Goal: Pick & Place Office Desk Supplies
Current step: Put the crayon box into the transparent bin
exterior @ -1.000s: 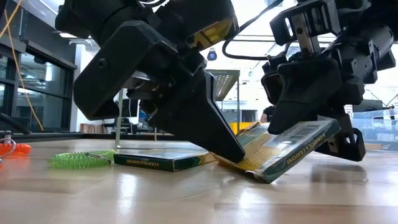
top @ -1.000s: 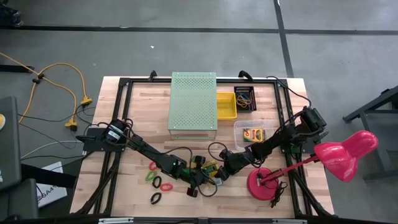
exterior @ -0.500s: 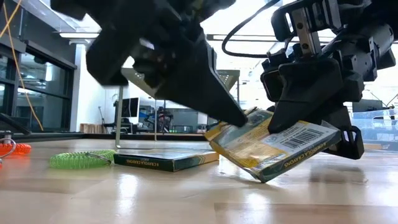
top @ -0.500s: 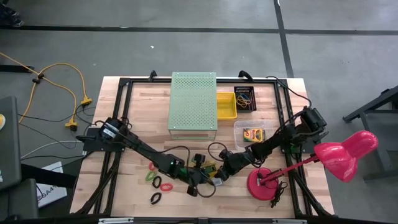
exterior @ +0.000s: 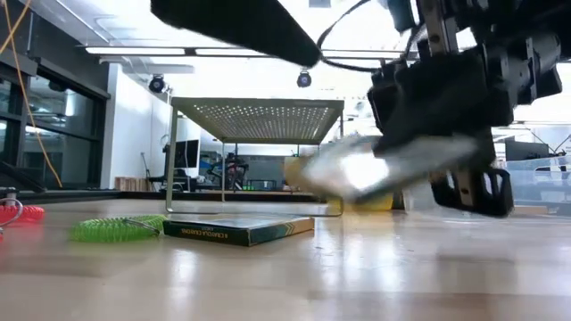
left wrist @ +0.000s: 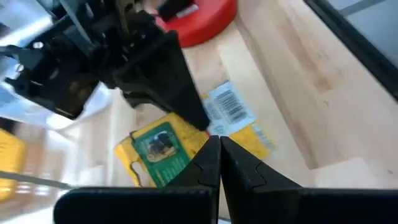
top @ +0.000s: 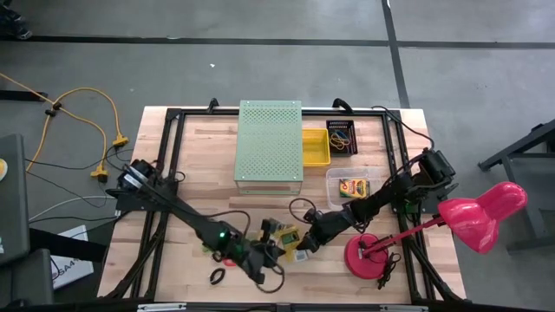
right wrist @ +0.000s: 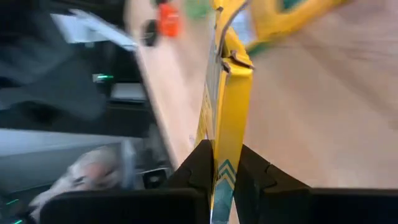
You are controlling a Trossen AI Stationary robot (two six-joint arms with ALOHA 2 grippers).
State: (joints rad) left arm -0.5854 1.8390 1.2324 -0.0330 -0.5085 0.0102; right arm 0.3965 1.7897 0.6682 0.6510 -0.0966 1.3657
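Now that your right gripper (top: 299,251) is pinching the crayon box (top: 289,242) edge-on, just above the table's near edge, carry it level, steering around the nearby left gripper (left wrist: 219,147), whose fingers are pressed together empty.

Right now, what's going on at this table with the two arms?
The right gripper is shut on a yellow-and-green crayon box, holding it off the table near the front edge. The left gripper is shut and empty, close beside it. Another crayon box lies flat on the wood next to a green band loop.
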